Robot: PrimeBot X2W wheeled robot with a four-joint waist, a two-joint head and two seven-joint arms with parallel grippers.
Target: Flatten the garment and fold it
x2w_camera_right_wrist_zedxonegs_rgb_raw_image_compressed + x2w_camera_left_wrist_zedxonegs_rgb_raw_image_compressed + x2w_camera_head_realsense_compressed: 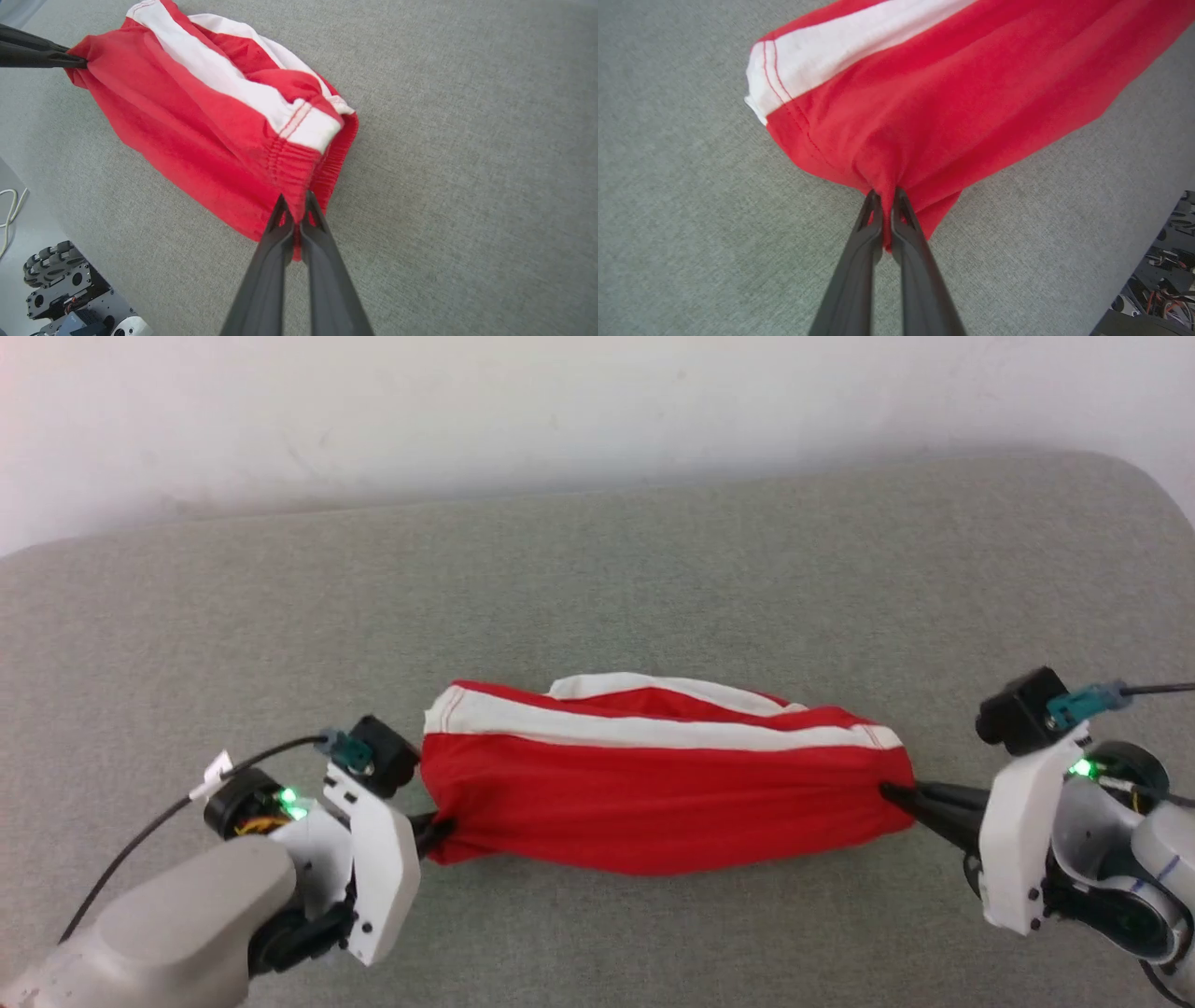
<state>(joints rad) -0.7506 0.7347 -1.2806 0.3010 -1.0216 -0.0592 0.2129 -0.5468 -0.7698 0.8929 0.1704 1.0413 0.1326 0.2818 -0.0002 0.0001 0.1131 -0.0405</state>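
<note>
Garment (653,793), bunched into a long red roll, lies on the grey table (597,569) directly before the robot, its long axis running side to side. Nearest the robot, the left end effector (439,828) is pinched closed on the hem end and the right end effector (892,791) is pinched closed on the gathered waistband end, neither arm nearer than the other. White bands (653,730) run along the far side, toward the pale wall (560,411). Flattening likely means spreading the cloth across that axis.

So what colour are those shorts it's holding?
Bright red shorts with broad white bands, clearest in the head view.
</note>
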